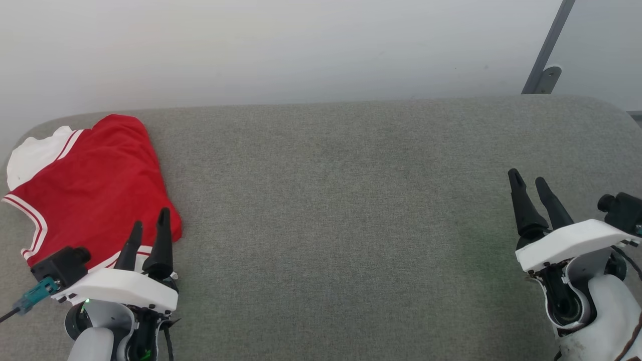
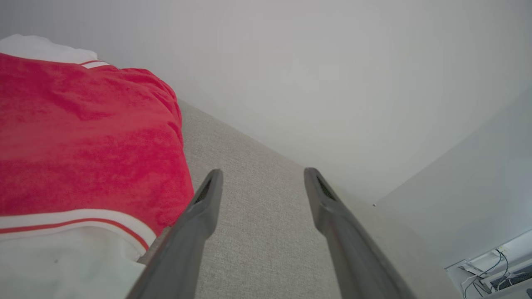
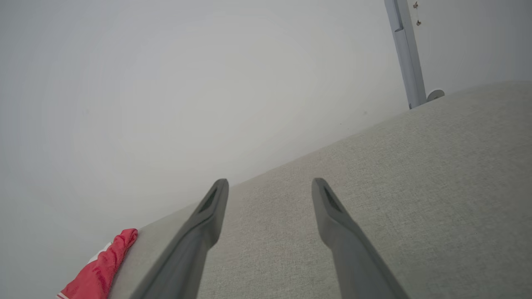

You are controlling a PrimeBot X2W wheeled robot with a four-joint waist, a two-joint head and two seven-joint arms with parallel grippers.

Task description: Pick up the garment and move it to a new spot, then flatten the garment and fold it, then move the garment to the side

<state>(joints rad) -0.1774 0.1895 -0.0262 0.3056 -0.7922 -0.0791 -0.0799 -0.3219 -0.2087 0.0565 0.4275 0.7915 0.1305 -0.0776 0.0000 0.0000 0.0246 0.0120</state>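
The garment [image 1: 95,185], a bright red jersey with white sleeve panels and striped trim, lies folded into a compact shape at the far left of the grey cushioned surface [image 1: 341,215]. My left gripper [image 1: 149,225] hovers at the garment's near right corner, open, with nothing between its fingers. In the left wrist view the garment [image 2: 83,145] lies to the left of the open left gripper [image 2: 262,174]. My right gripper [image 1: 527,181] stands open at the far right, empty. The right wrist view has the open right gripper [image 3: 270,182] and a sliver of the garment [image 3: 99,270] at its lower left.
A pale wall rises behind the cushioned surface. A grey metal post [image 1: 546,50] with a round foot stands at the back right. The surface's rounded corners fall away at the far left and right. Cables and equipment [image 2: 494,274] lie on the floor beyond it.
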